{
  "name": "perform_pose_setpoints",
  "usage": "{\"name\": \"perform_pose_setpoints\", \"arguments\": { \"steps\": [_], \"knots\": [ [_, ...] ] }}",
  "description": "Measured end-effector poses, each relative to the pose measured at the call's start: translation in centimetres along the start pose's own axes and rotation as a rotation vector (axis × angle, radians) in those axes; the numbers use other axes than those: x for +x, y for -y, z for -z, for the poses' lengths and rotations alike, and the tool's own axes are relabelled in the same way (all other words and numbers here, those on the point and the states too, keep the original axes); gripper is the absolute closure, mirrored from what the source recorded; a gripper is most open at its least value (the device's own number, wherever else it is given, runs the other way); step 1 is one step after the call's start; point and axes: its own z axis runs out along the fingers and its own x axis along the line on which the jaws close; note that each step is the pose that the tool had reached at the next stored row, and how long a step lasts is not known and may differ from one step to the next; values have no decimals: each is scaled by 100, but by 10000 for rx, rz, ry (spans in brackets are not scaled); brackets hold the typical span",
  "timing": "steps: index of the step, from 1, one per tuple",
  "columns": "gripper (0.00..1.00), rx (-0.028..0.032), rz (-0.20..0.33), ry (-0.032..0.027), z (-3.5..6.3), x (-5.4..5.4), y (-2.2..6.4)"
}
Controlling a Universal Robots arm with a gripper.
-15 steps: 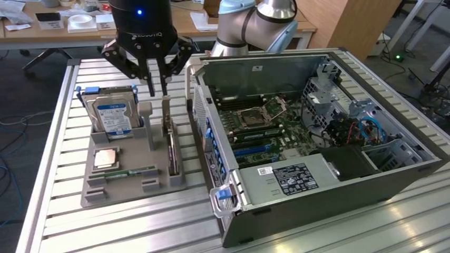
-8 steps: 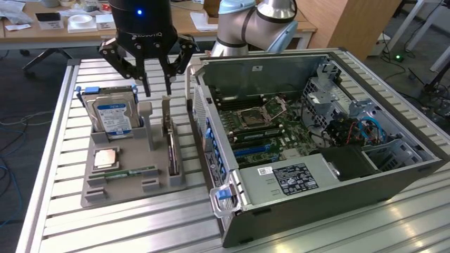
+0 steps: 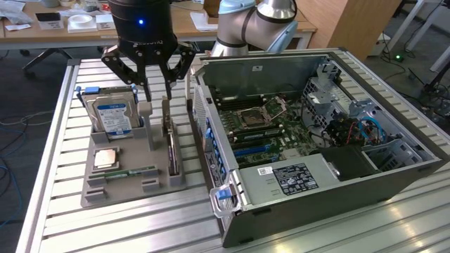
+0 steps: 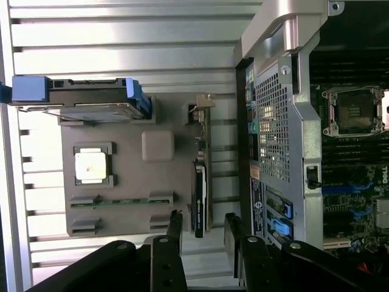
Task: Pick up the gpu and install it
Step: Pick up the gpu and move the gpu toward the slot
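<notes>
One gripper [image 3: 158,98] is being held over one grey holder [image 3: 126,186], its two fingers [image 3: 147,84] being spread apart with nothing clamped between them. One gpu [image 3: 172,145] is being propped on its long edge in a slot along the holder's 3 o'clock side in the exterior view, just beneath the fingertips; whether it is being touched cannot be told. In the wrist view the gpu [image 4: 199,204] is being lined up with the gap between the two spread fingers [image 4: 175,226]. Three other parts are being carried by the holder: one hard drive [image 3: 113,117] standing at its 11 o'clock, one CPU [image 3: 105,157] lying flat at its 9 o'clock, and one memory stick [image 3: 130,172] lying at 6 o'clock of the CPU. One open case [image 3: 309,147] is being shown at 3 o'clock of the holder, both being borne by one slatted table [image 3: 105,226]
</notes>
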Motion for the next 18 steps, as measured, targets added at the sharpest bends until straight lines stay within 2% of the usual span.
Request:
{"name": "perform_pose_setpoints", "arguments": {
  "steps": [18],
  "knots": [
    [58, 4, -44, 1, -327, 19, 13]
  ]
}}
